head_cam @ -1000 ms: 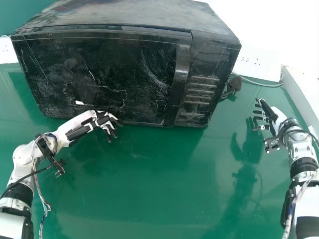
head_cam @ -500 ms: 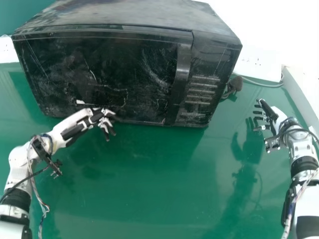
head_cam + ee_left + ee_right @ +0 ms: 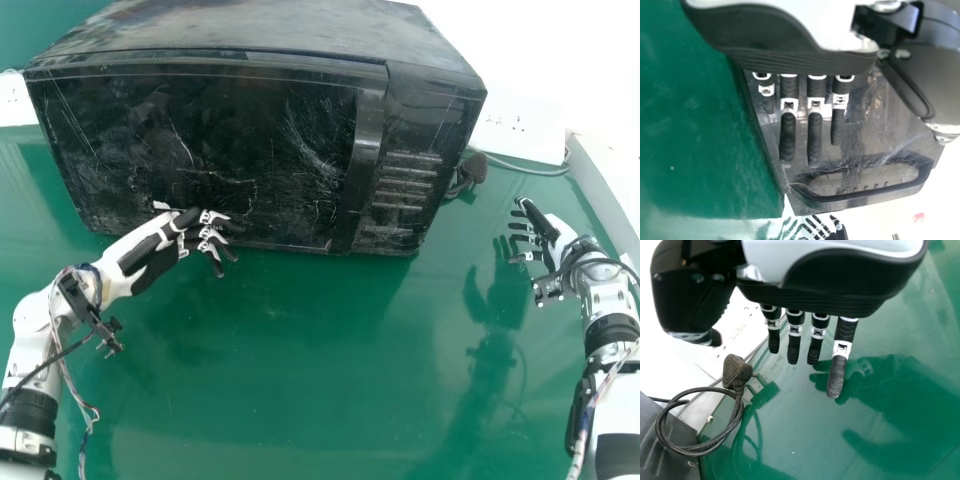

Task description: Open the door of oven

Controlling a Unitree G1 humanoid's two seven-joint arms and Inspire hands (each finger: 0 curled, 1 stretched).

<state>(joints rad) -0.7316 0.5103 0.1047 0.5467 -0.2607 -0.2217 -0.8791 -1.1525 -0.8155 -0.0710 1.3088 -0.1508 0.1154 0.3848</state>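
left hand [image 3: 190, 238], left of centre; right hand [image 3: 560, 236], right edge: fingers released. reaching too low, we may miss the handle [image 3: 367, 140].

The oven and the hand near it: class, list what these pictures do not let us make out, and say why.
- Inside of the oven: head view, hidden behind the dark, closed door.
- Back of the oven: head view, hidden by its own body and cut off by the top edge.
- Any gap between left hand and door: head view, hidden by the steep angle.
- Marks on white panel: head view, too small.
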